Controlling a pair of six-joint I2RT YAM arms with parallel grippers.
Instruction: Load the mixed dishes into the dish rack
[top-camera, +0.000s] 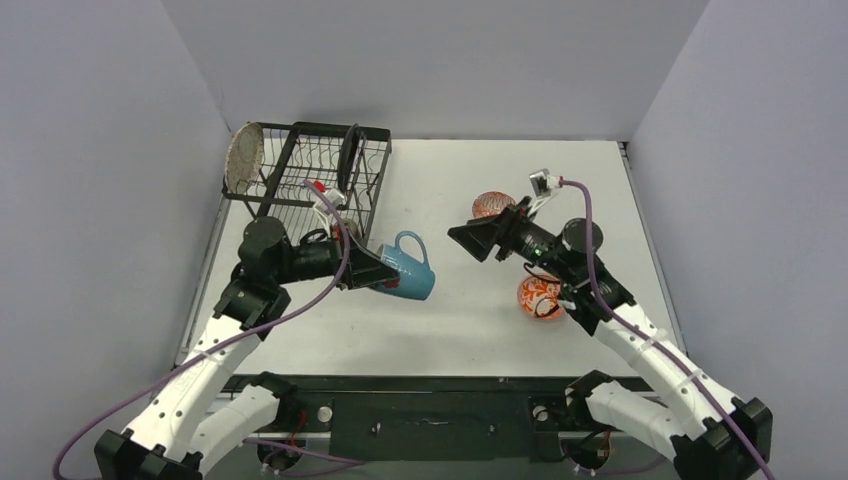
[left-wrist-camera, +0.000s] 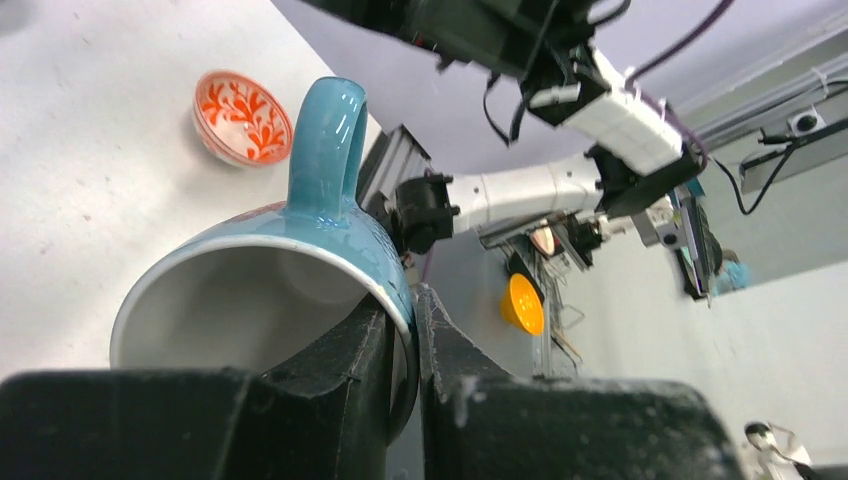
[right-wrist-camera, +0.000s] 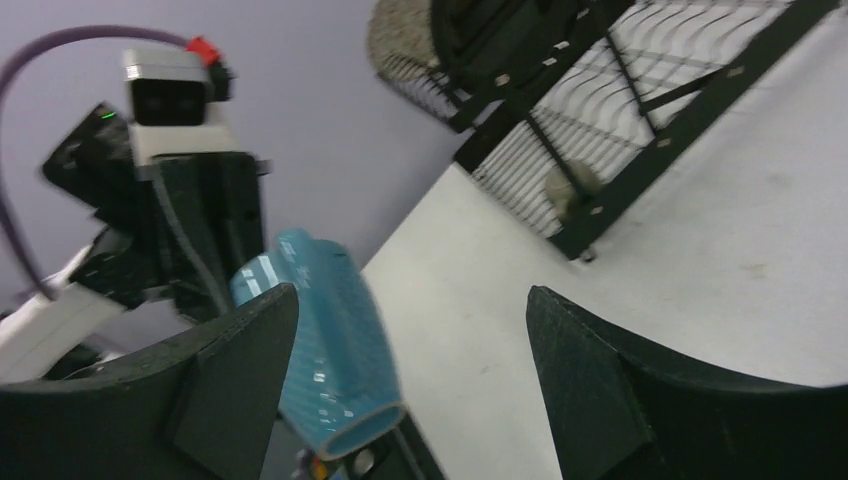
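The near patterned bowl (top-camera: 541, 297) is set on the surface (top-camera: 480, 340) beside the right arm. The light-blue mug (top-camera: 412, 268) is clamped by its rim in the left gripper (top-camera: 386, 274), just right of the dish rack (top-camera: 372, 170). The right gripper (top-camera: 468, 240) is held wide apart and empty. Farther off lies the far patterned bowl (top-camera: 491, 205). 2 plates are stood at the rack: the speckled plate (top-camera: 245, 157) and the black plate (top-camera: 349, 160).

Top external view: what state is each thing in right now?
light-blue mug: tipped sideways, pinched at the rim
left gripper: shut on the mug's rim
right gripper: open, empty
dish rack: partly loaded
speckled plate: on edge at the rack's far-left end
black plate: upright in the slots
olive-green cup: inside the rack
far bowl: on the table
near bowl: on the table
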